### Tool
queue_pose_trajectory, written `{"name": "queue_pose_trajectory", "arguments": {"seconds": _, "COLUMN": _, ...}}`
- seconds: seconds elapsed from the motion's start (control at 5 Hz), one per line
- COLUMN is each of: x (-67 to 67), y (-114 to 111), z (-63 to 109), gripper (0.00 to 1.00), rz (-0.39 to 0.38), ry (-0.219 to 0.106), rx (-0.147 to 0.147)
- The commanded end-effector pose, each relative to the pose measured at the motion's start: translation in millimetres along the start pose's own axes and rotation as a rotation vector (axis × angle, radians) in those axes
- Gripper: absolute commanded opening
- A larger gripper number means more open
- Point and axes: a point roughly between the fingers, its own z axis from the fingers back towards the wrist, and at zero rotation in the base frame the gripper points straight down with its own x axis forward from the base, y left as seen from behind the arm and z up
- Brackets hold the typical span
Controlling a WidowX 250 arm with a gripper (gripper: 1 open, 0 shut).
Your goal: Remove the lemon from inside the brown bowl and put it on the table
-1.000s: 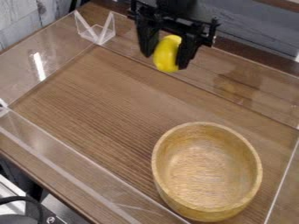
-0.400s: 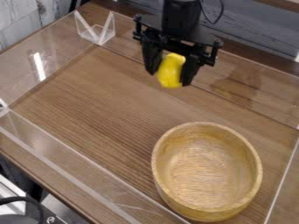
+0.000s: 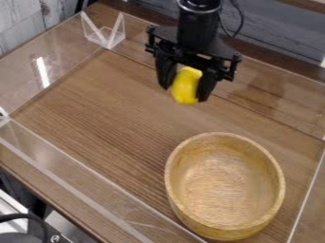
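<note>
One lemon (image 3: pixel 187 84), one brown bowl (image 3: pixel 226 184), one gripper (image 3: pixel 188 87), one table (image 3: pixel 102 114).

Lemon: small, oval, bright yellow, smooth and glossy, clamped upright between two black fingers (image 3: pixel 162 78) of the gripper, jaws closed on its sides. Held out of the bowl, above the far middle part of the table, nearer the far edge than the near one. Whether the lower tip meets the wood cannot be told.

Gripper: black, boxy, pointing straight down, hanging from a dark cylindrical wrist reaching in from the top.

Bowl: large, round, light-brown wood with visible grain rings inside and a thick pale rim. Empty, resting at the near right corner of the table, well apart from the lemon, its near side just above the lower border.

Table: dark brown wood-grain surface, streaked lengthwise, slightly reflective at the far right.

Low clear acrylic walls (image 3: pixel 57 65) along the left, near and far edges, catching bright glints. One small clear bracket (image 3: pixel 102 30) of folded acrylic, V-shaped, standing at the far left corner.
</note>
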Motion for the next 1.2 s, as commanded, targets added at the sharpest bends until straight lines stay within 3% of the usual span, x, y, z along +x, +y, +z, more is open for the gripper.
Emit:
{"name": "queue_pose_trajectory", "arguments": {"seconds": 0.0, "x": 4.0, "y": -3.0, "z": 5.1, "gripper": 0.00, "rz": -0.003, "ry": -0.035, "rx": -0.009}}
{"name": "queue_pose_trajectory", "arguments": {"seconds": 0.2, "x": 2.9, "y": -6.8, "z": 2.0, "gripper": 0.00, "rz": -0.005, "ry": -0.036, "rx": -0.015}}
{"name": "queue_pose_trajectory", "arguments": {"seconds": 1.0, "x": -5.6, "y": 31.7, "z": -12.0, "gripper": 0.00, "rz": -0.006, "ry": -0.007, "rx": 0.018}}
